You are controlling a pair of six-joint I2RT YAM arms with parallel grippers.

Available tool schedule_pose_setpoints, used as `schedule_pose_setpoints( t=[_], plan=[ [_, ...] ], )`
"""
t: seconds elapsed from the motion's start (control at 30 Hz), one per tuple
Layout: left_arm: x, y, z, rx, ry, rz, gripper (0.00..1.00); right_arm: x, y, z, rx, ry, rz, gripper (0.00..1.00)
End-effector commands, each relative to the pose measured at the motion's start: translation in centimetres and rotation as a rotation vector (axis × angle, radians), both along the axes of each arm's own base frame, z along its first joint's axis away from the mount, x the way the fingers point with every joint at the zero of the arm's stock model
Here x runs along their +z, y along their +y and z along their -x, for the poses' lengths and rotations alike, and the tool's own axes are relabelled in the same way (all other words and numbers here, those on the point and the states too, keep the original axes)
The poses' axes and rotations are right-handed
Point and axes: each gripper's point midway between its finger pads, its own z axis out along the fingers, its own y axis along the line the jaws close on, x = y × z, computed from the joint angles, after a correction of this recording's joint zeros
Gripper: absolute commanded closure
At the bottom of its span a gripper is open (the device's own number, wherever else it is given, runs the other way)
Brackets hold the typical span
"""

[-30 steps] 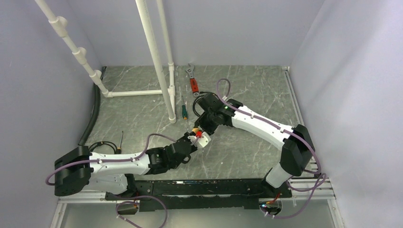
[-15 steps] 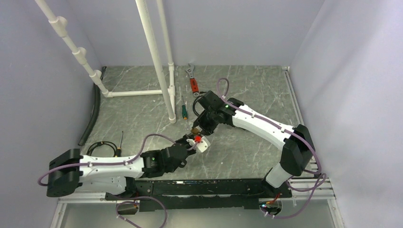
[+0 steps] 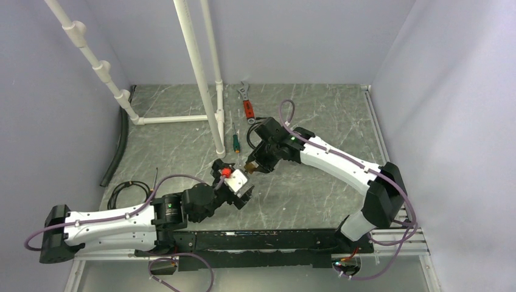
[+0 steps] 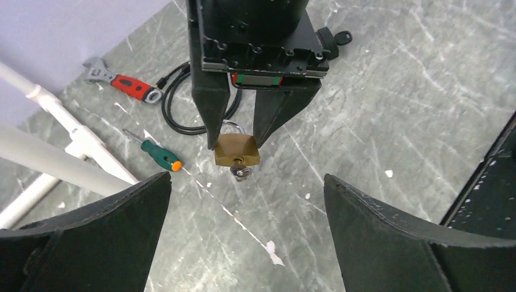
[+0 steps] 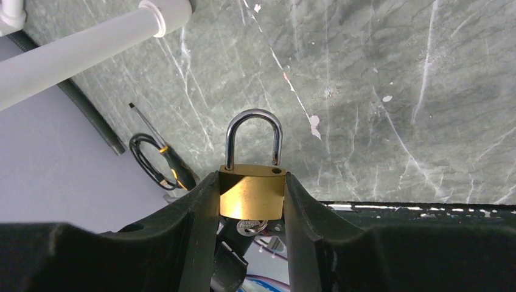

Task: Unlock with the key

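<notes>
A small brass padlock (image 5: pixel 252 194) hangs above the table, and my right gripper (image 5: pixel 251 179) is shut on its sides. Its steel shackle (image 5: pixel 252 115) stands raised, with one leg out of its hole. The key (image 4: pixel 242 172) sits in the keyhole underneath, and only a small silvery part of it shows. My left gripper (image 4: pixel 246 182) is open wide and holds nothing. It faces the padlock (image 4: pixel 237 151) from a short distance, apart from it. In the top view the left gripper (image 3: pixel 237 177) is just left of the right gripper (image 3: pixel 251 165).
A green-handled screwdriver (image 3: pixel 235 141), a red-handled wrench (image 3: pixel 247 104) and a black cable loop (image 4: pixel 182 103) lie behind the padlock. White pipes (image 3: pixel 198 73) stand at the back left. A coiled cable and another screwdriver (image 3: pixel 131 187) lie near the left arm.
My left gripper has opened wide and drawn back up and to the left, letting go at the padlock's underside. The right gripper keeps holding the padlock in place.
</notes>
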Motion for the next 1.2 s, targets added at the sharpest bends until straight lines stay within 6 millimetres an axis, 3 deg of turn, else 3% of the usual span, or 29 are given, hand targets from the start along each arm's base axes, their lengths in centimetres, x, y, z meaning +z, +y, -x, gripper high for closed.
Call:
schedule_pose_setpoints(
  t=[0.0, 0.1, 0.23, 0.4, 0.67, 0.83, 1.17],
  plan=[
    [1.9, 0.7, 0.6, 0.045, 0.135, 0.196, 0.01, 2.0, 0.3, -0.8, -0.019, -0.072, -0.059, 1.00],
    [2.2, 1.4, 0.8, 0.067, 0.220, 0.266, 0.03, 2.2, 0.3, -1.0, -0.013, -0.094, -0.064, 1.00],
    [2.1, 3.1, -0.6, 0.185, 0.328, 0.300, 0.09, 2.4, 0.0, -1.3, -0.014, -0.137, -0.070, 1.00],
    [2.9, 3.2, -1.3, 0.184, 0.450, 0.351, 0.12, 2.7, -1.5, -2.0, -0.052, -0.208, -0.037, 1.00],
    [3.6, 1.5, -2.7, 0.083, 0.543, 0.454, 0.16, 4.6, -1.5, -2.7, 0.012, -0.361, -0.077, 1.00],
    [4.4, 1.7, -3.8, 0.030, 0.593, 0.531, 0.23, 5.6, -1.5, -2.8, 0.041, -0.435, -0.106, 1.00],
    [3.1, 0.3, -5.6, -0.040, 0.679, 0.571, 0.31, 7.7, -1.3, -2.8, 0.079, -0.551, -0.173, 1.00]
  ],
)
